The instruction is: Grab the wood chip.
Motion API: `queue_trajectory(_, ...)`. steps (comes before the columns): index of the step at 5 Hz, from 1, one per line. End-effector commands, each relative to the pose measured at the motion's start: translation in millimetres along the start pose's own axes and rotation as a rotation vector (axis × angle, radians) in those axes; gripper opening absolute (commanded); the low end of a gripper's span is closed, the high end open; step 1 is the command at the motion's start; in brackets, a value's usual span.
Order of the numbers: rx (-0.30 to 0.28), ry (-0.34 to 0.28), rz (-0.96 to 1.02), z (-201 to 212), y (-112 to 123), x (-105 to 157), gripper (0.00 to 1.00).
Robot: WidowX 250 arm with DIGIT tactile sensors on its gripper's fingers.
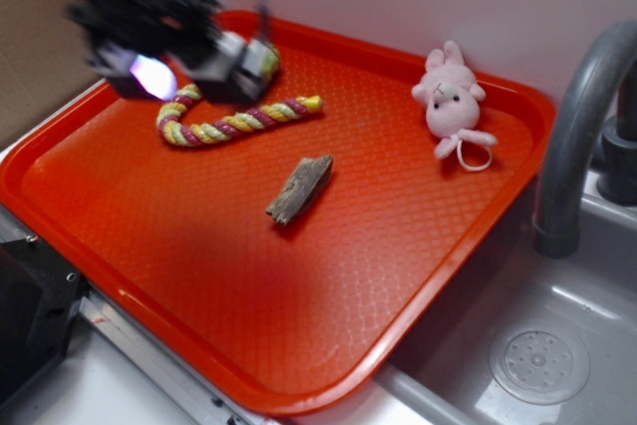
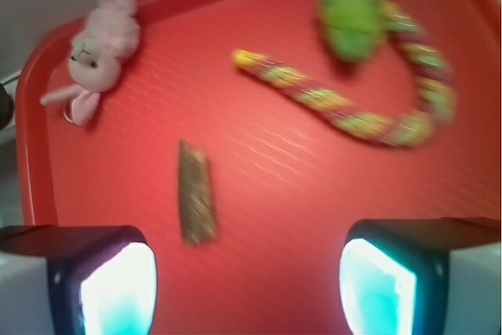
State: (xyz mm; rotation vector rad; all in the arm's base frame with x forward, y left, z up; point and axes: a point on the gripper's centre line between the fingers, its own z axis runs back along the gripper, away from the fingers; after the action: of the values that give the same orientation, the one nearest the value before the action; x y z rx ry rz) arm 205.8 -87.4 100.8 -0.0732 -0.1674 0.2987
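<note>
The wood chip (image 1: 300, 189) is a small grey-brown sliver lying flat near the middle of the orange tray (image 1: 179, 256). In the wrist view the wood chip (image 2: 196, 193) lies ahead of the fingers, closer to the left one. My gripper (image 1: 189, 75) hovers blurred above the tray's far left part, over the rope toy's curve, well apart from the chip. In the wrist view my gripper (image 2: 247, 288) stands open, with only bare tray between its glowing pads (image 2: 118, 288).
A striped rope toy (image 1: 234, 121) curves at the tray's back left; the same rope toy (image 2: 369, 107) has a green end piece (image 2: 351, 15). A pink plush bunny (image 1: 453, 102) lies at the back right. A grey sink (image 1: 542, 360) and faucet (image 1: 577, 136) flank the tray's right.
</note>
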Motion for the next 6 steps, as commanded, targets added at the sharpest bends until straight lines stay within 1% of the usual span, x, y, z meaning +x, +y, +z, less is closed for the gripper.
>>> queue_trajectory(1, -0.096, 0.068, -0.112, -49.3, -39.5, 14.4, 1.0)
queue_trajectory(2, -0.114, 0.113, -0.147, -73.5, -45.7, 14.7, 1.0)
queue_trajectory(3, -0.096, 0.137, -0.157, -84.2, -45.2, 10.6, 1.0)
queue_trajectory(4, -0.082, 0.151, -0.181, -87.9, -46.7, 3.5, 0.0)
queue_trajectory(5, -0.075, 0.154, -0.202, -86.9, -45.0, -2.4, 0.0)
queue_trajectory(6, -0.055, 0.159, -0.205, -86.6, -43.7, -7.0, 0.0)
